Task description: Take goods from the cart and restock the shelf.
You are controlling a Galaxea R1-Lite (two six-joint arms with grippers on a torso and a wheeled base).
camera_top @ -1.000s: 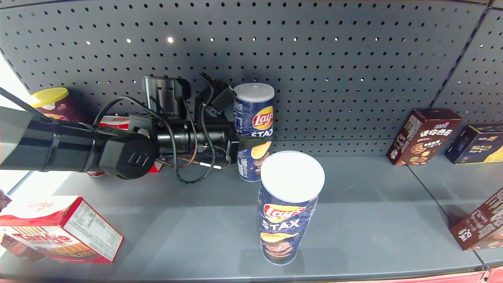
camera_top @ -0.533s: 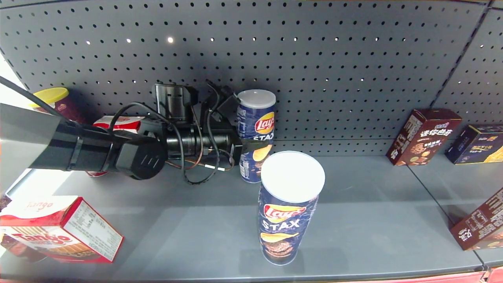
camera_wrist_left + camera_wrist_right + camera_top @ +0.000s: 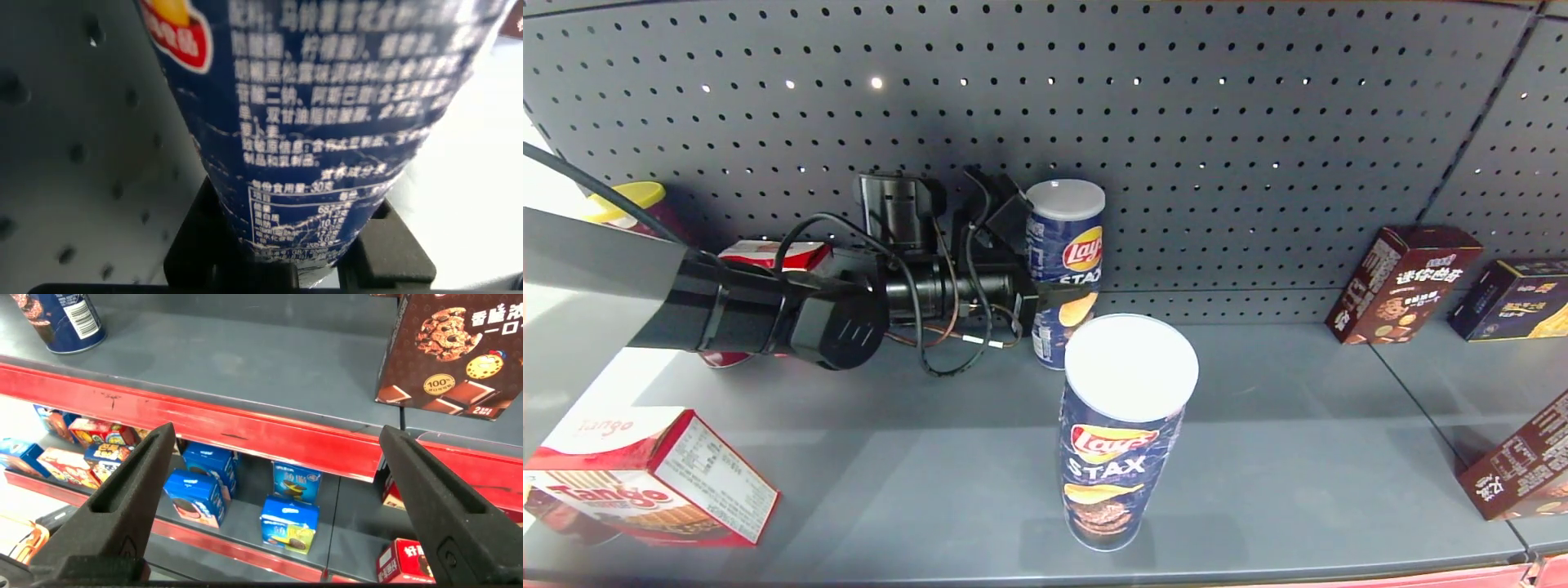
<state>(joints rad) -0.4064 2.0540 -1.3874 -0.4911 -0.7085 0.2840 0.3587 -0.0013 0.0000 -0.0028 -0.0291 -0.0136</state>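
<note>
A blue chips can (image 3: pixel 1066 261) with a clear lid stands upright close to the pegboard back wall at the middle of the grey shelf (image 3: pixel 1298 457). My left gripper (image 3: pixel 1054 298) is shut on its lower half, coming in from the left. In the left wrist view the can (image 3: pixel 327 122) sits between the black fingers (image 3: pixel 200 253). I cannot tell whether its base touches the shelf. A second, identical can (image 3: pixel 1123 433) stands in front of it near the shelf edge. My right gripper (image 3: pixel 278 514) hangs open below the red shelf edge (image 3: pixel 245 416).
A red wafer box (image 3: pixel 645 482) lies at the front left, a yellow-lidded can (image 3: pixel 629 204) and a red box (image 3: pixel 776 253) behind the arm. Brown and dark boxes (image 3: pixel 1401 282) (image 3: pixel 1511 298) (image 3: pixel 1519 469) stand at the right. Blue packs (image 3: pixel 290 523) fill the lower shelf.
My left arm has carried the held can a little to the right and back toward the pegboard. The front can and the boxes have stayed put.
</note>
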